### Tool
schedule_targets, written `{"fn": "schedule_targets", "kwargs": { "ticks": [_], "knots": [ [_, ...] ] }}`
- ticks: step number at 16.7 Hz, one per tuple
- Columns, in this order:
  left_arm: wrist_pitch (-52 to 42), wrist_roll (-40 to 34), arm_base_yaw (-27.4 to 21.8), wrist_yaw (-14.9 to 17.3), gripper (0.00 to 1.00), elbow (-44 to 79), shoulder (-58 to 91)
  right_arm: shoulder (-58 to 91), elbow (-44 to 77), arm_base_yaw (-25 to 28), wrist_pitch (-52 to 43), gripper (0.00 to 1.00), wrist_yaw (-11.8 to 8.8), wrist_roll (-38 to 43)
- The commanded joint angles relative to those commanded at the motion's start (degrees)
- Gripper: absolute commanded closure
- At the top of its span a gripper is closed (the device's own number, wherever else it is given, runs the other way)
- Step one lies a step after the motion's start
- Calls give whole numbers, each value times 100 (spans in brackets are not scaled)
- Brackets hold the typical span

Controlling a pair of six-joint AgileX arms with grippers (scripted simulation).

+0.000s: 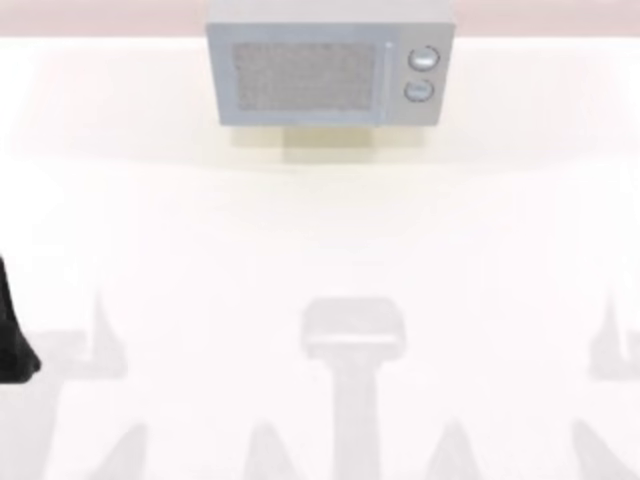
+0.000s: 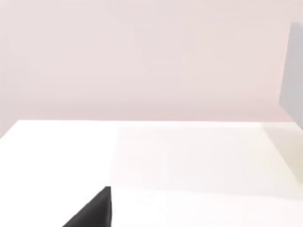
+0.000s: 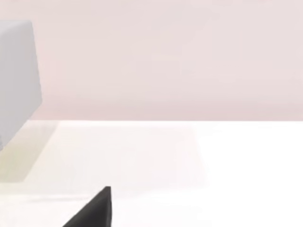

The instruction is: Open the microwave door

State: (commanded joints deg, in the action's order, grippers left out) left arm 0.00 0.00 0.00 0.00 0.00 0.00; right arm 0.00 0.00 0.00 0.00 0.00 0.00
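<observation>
The light-grey microwave [image 1: 330,70] stands at the back middle of the table, facing forward. Its door [image 1: 300,78], with the speckled mesh window, lies flush with the front, and the slim handle edge [image 1: 388,80] runs beside the two knobs [image 1: 423,58]. A dark piece of my left arm [image 1: 12,345] shows at the table's left edge, far from the microwave. One black tip of my left gripper [image 2: 94,213] hangs over bare table, with the microwave's side [image 2: 294,71] at the frame's border. My right gripper [image 3: 94,213] likewise shows one black tip, far from the microwave's side [image 3: 16,75].
The white table [image 1: 320,250] spreads wide between the arms and the microwave. A pale pink wall [image 2: 142,56] rises behind its far edge. Faint grey shadows [image 1: 350,340] of the rig lie on the front of the table.
</observation>
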Motion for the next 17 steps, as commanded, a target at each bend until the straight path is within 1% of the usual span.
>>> {"fn": "schedule_targets", "kwargs": {
  "ticks": [2, 4, 7, 11, 17],
  "knots": [
    [0, 0, 0, 0, 0, 0, 0, 0, 0, 0, 0, 0, 0, 0],
    [-36, -35, -100, -85, 0, 171, 175, 0, 0, 0, 0, 0, 0, 0],
    [-154, -187, -468, -411, 0, 808, 899, 0, 0, 0, 0, 0, 0, 0],
    [-329, -576, -1248, -1109, 0, 2255, 2678, 0, 0, 0, 0, 0, 0, 0],
    [-449, -1422, -2670, -2361, 0, 5145, 6362, 0, 0, 0, 0, 0, 0, 0]
  ]
}}
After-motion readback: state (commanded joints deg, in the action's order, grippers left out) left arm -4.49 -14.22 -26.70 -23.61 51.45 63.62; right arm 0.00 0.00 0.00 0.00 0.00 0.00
